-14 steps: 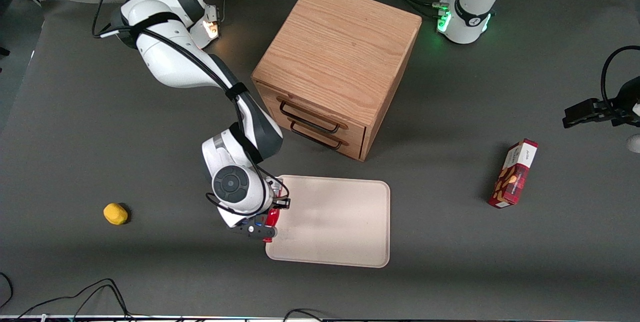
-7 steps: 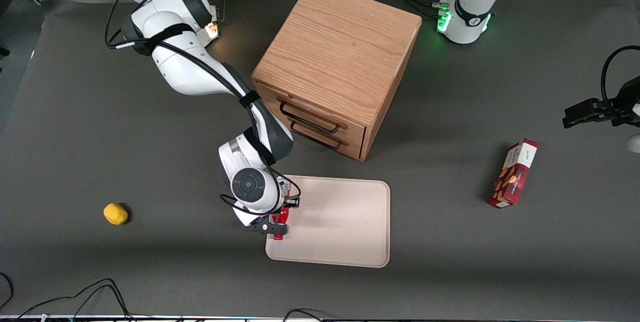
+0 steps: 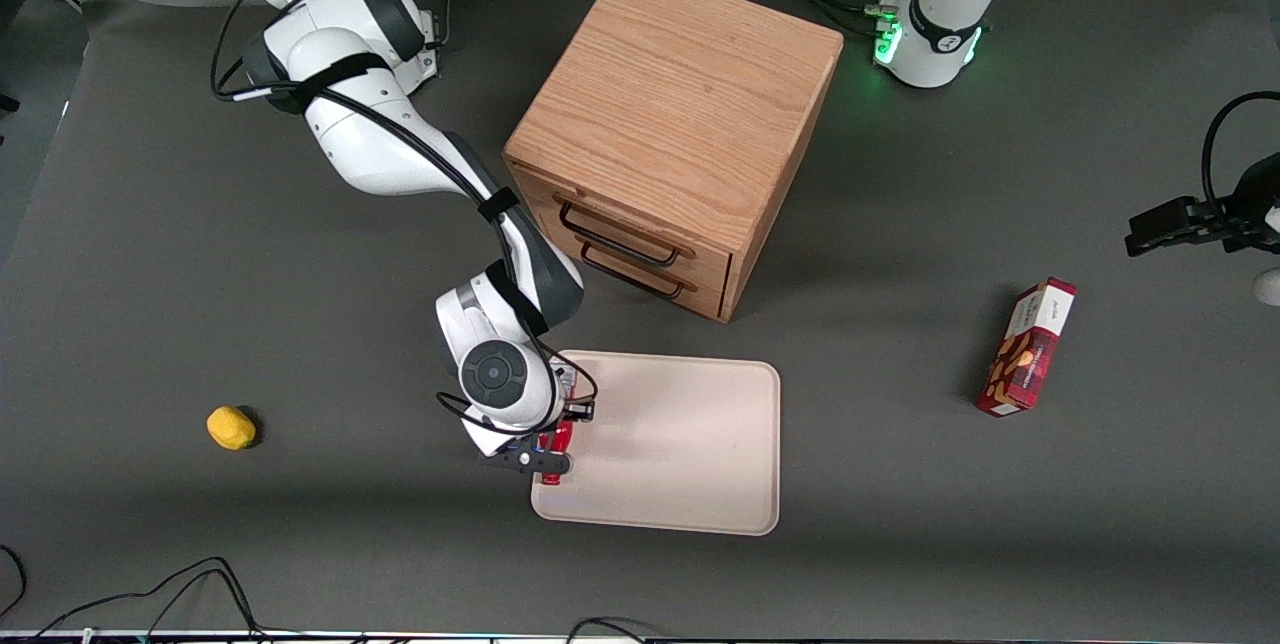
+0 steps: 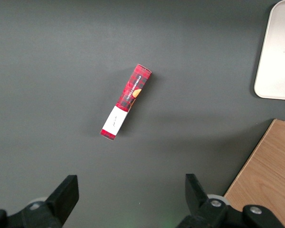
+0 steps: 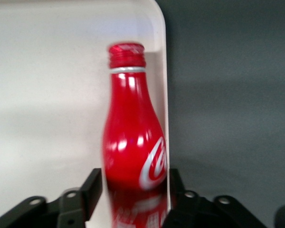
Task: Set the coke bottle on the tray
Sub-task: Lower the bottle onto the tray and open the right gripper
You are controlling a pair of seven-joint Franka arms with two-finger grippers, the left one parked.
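The coke bottle (image 3: pixel 555 441), red with white script and a red cap, sits between the fingers of my right gripper (image 3: pixel 548 451). The gripper is opening around it over the beige tray (image 3: pixel 680 444), at the tray's edge toward the working arm's end. In the right wrist view the bottle (image 5: pixel 133 137) lies along the tray's rim (image 5: pixel 162 61), cap pointing away from the gripper (image 5: pixel 135 183), with a black finger on each side of its body. I cannot tell whether the bottle touches the tray. A corner of the tray also shows in the left wrist view (image 4: pixel 278 57).
A wooden two-drawer cabinet (image 3: pixel 680 124) stands just farther from the front camera than the tray. A red snack box (image 3: pixel 1030 349) lies toward the parked arm's end and shows in the left wrist view (image 4: pixel 126 100). A small yellow object (image 3: pixel 231 427) lies toward the working arm's end.
The gripper lowered the bottle over the tray's rim. Nothing else moved.
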